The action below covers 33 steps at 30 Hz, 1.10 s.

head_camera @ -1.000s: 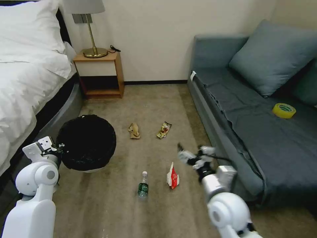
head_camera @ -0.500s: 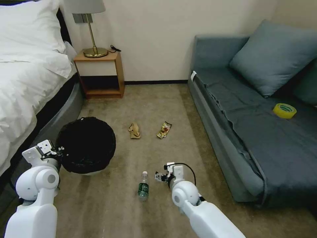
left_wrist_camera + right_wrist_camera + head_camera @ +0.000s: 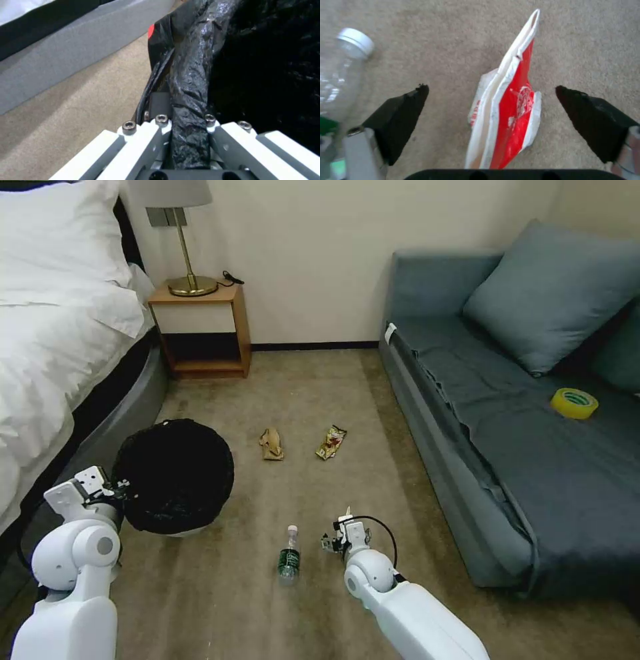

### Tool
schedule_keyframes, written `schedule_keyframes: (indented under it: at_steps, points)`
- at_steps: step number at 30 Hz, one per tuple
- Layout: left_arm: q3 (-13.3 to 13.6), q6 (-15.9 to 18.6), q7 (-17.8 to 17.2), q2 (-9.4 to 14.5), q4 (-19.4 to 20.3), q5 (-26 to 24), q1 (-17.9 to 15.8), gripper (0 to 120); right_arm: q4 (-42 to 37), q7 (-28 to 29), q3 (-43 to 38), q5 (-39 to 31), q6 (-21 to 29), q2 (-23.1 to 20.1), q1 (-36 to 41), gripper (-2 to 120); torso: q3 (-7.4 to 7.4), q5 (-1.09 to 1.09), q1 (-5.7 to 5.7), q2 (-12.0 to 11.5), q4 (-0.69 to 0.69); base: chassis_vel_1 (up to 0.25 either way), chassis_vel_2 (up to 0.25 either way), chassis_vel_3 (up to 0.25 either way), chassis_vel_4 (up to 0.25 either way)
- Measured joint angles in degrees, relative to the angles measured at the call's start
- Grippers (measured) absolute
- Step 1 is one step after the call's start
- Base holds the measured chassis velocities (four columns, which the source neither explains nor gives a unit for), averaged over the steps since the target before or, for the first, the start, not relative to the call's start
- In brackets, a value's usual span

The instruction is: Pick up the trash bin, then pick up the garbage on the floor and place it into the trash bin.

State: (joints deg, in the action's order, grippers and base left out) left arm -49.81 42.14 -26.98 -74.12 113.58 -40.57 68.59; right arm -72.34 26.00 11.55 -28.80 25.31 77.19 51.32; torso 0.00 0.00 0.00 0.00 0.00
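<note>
While spread wide, right claw [image 3: 491, 105] straddles red-white wrapper [image 3: 506, 112], untouched.

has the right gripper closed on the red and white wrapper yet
No, the right gripper is open, its two black fingers standing apart on either side of the red and white wrapper, which lies on the carpet.

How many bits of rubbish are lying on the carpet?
4: crumpled brown paper and snack wrapper mid-floor, bottle nearer the robot, and red-white wrapper beside the bottle, between the open right hand's fingers.
</note>
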Motion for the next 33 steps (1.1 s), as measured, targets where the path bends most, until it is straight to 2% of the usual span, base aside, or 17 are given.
schedule_keyframes:
  at_steps: [1, 4, 5, 9, 10, 12, 14, 15, 17, 19, 23, 24, 27, 33]
  points:
    - [0.0, 0.0, 0.0, 0.1, 0.1, -0.1, 0.0, 3, 1.1, -0.3, 0.1, 0.7, -0.6, 0.2, -0.2, 96, 0.0, 0.0, 0.0, 0.0, 0.0, 0.0, 0.0, 0.0, 0.0]
    - [-0.1, 0.0, 0.0, 0.4, 0.3, -0.3, 0.2, 3, 3.8, -0.8, 0.2, 1.7, -1.9, 0.6, -0.8, 82, 0.0, 0.0, 0.0, 0.0, 0.0, 0.0, 0.0, 0.0, 0.0]
    - [-0.1, 0.0, 0.0, 0.4, 0.3, -0.3, 0.2, 3, 3.8, -0.8, 0.2, 1.7, -1.9, 0.6, -0.8, 82, 0.0, 0.0, 0.0, 0.0, 0.0, 0.0, 0.0, 0.0, 0.0]
    - [-0.1, 0.0, 0.0, 0.5, 0.3, -0.4, 0.2, 3, 5.3, -1.2, 0.0, 2.8, -2.9, 0.8, -0.9, 64, 0.0, 0.0, 0.0, 0.0, 0.0, 0.0, 0.0, 0.0, 0.0]
    - [-0.1, 0.0, 0.0, 0.5, 0.3, -0.4, 0.2, 3, 5.3, -1.2, 0.0, 2.9, -3.1, 0.8, -0.9, 59, 0.0, 0.0, 0.0, 0.0, 0.0, 0.0, 0.0, 0.0, 0.0]
    - [-0.1, 0.0, 0.0, 0.5, 0.3, -0.4, 0.2, 3, 5.3, -1.3, -0.1, 2.9, -3.2, 0.8, -0.8, 57, 0.0, 0.0, 0.0, 0.0, 0.0, 0.0, 0.0, 0.0, 0.0]
    - [0.0, 0.0, 0.0, 0.6, 0.2, -0.4, 0.0, 3, 5.2, -1.4, -0.2, 3.0, -3.3, 0.7, -0.4, 47, 0.0, 0.0, 0.0, 0.0, 0.0, 0.0, 0.0, 0.0, 0.0]
    - [0.0, 0.0, 0.0, 0.6, 0.2, -0.4, 0.0, 3, 5.2, -1.4, -0.2, 3.0, -3.3, 0.7, -0.4, 47, 0.0, 0.0, 0.0, 0.0, 0.0, 0.0, 0.0, 0.0, 0.0]
    - [0.1, 0.0, 0.0, 0.6, 0.1, -0.4, -0.1, 3, 4.8, -1.5, -0.2, 3.1, -3.4, 0.5, -0.1, 36, -0.01, 0.0, 0.0, 0.0, 0.0, 0.0, 0.0, 0.0, 0.0]
    - [0.2, 0.0, 0.0, 0.6, 0.1, -0.4, -0.1, 3, 4.8, -1.5, -0.2, 3.1, -3.5, 0.5, 0.0, 32, 0.0, 0.0, 0.0, 0.0, 0.0, 0.0, 0.0, 0.0, 0.0]
    - [0.2, 0.0, 0.0, 0.6, 0.1, -0.4, -0.1, 3, 4.4, -1.6, 0.0, 3.1, -3.6, 0.1, 0.3, 16, -0.01, 0.0, 0.0, 0.0, 0.0, 0.0, 0.0, 0.0, 0.0]
    - [0.2, 0.0, 0.0, 0.6, 0.1, -0.4, -0.1, 3, 4.4, -1.6, 0.0, 3.1, -3.6, 0.1, 0.3, 16, -0.01, 0.0, 0.0, 0.0, 0.0, 0.0, 0.0, 0.0, 0.0]
    - [0.2, 0.0, 0.1, 0.6, 0.1, -0.4, 0.0, 3, 3.5, -1.8, 0.1, 3.1, -3.9, -0.3, 0.5, 0, -0.01, 0.0, 0.0, 0.0, 0.0, 0.0, 0.0, 0.0, 0.0]
    - [0.2, 0.0, 0.1, 0.6, 0.2, -0.4, 0.3, 3, 0.0, -2.1, 0.4, 1.9, -4.6, -1.7, 0.8, 0, 0.0, 0.0, 0.0, 0.0, 0.0, 0.0, 0.0, 0.0, 0.0]
